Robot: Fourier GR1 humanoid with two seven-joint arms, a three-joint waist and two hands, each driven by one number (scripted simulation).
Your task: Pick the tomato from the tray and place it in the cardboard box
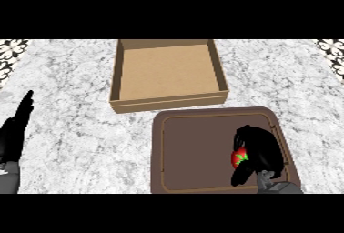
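Counter (74, 136): pale marbled top, seen steeply from above; everything else is carried on it.

Cardboard box (168, 103): open-topped, far centre, nothing seen inside. Its near wall sits just beyond the tray's far rim, barely apart from it.

Tray (194, 150): dark brown, rounded corners, near right of centre. Only the tomato and the right hand are seen over it.

Left hand (15, 134): shown at the near left edge, fingers straight and up, resting open, well apart from tray and box.

Right hand (259, 152): entered from the near edge, over the tray's right part, fingers and thumb curled round the tomato, which is gripped.

Tomato (240, 157): red with a green stem star, mostly hidden by the right hand, still over the tray's right side. Whether it is off the tray floor cannot be told.

Step in hand: grasp judged as made, lift and carry to the box judged as not yet done.

How it should be done: the curl should be kept closed while the tomato is raised straight up, high enough that the tray rim and the box's near wall are both cleared. The hand should then be carried far and left until it is over the middle of the box floor, lowered inside the walls, and only then opened.

Risk: a low path would be judged likely to clip the near wall and shove the box away.
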